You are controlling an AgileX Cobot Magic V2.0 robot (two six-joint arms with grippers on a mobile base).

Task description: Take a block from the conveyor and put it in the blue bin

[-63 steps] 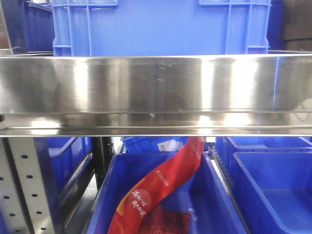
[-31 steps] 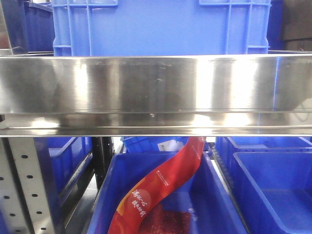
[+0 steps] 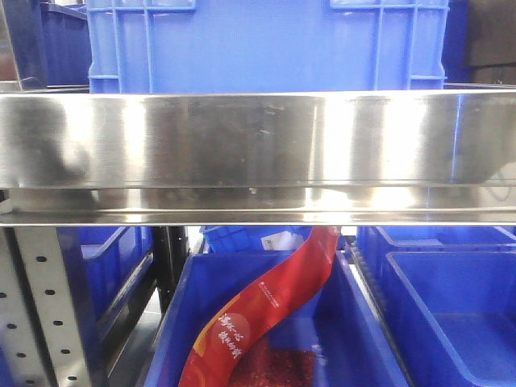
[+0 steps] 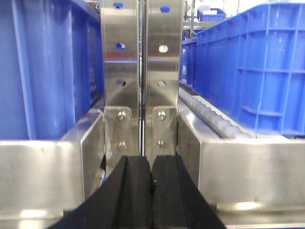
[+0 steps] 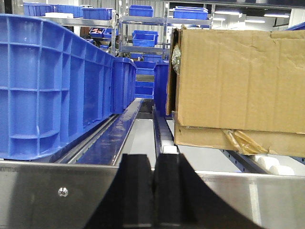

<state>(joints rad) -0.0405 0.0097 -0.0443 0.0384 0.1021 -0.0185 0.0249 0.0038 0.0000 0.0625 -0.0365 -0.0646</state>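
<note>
The conveyor and the block are out of view. My left gripper [image 4: 152,160] is shut and empty, its black fingers pressed together in front of a steel upright [image 4: 141,71] of a shelf rack. My right gripper [image 5: 153,157] is shut and empty, just before a steel shelf rail [image 5: 57,191]. Blue bins stand on every side: a large blue crate [image 3: 266,40] on the shelf in the front view, and an open blue bin [image 3: 363,339] below it. I cannot tell which bin the task means.
A wide steel rail [image 3: 258,153] spans the front view. A red packet [image 3: 266,310] lies in the lower bin. Another blue bin [image 3: 451,314] sits at the lower right. A cardboard box [image 5: 238,81] rests on rollers right of my right gripper; a blue crate [image 5: 47,81] stands left.
A dark reflection has appeared on the left part of the steel rail in the front view. Nothing else has visibly moved.
</note>
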